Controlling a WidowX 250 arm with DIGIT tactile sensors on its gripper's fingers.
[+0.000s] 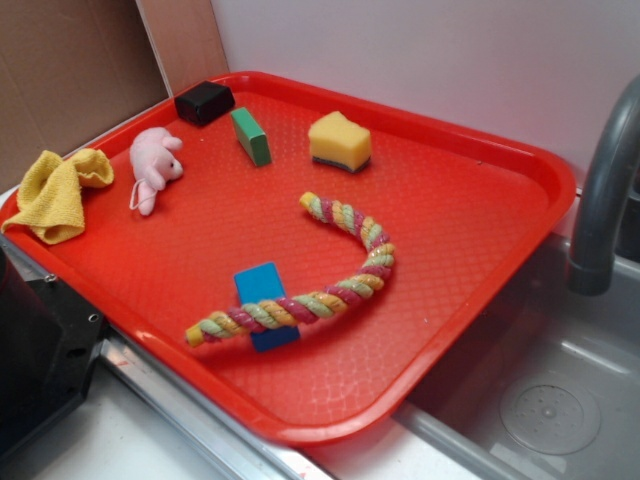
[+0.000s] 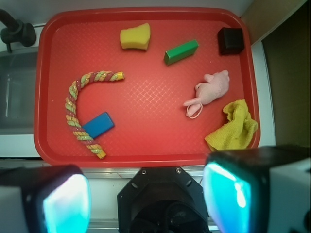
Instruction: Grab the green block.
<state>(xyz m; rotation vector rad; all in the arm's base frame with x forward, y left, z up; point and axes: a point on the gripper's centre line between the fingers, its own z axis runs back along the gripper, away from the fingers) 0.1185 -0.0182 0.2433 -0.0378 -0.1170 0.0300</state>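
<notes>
Green block (image 2: 181, 52) lies between sponge (image 2: 135, 37) and black block (image 2: 230, 41)

Wrist view: pincer (image 2: 148, 194) had two blocky fingers (image 2: 63, 201), black housings with white outer faces and glossy pads that glowed cyan. Between them sat a black octagonal mount (image 2: 163, 196) with small screws on its top edge. Exterior view showed only a black body part at lower left.

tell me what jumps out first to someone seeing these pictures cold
The big red tray beside the sink fills both views. On it a striped rope curls across the near half, draped over a blue block. Further back lie a yellow sponge, the green block, a black block and a pink toy, with a yellow cloth hanging over the edge.
</notes>
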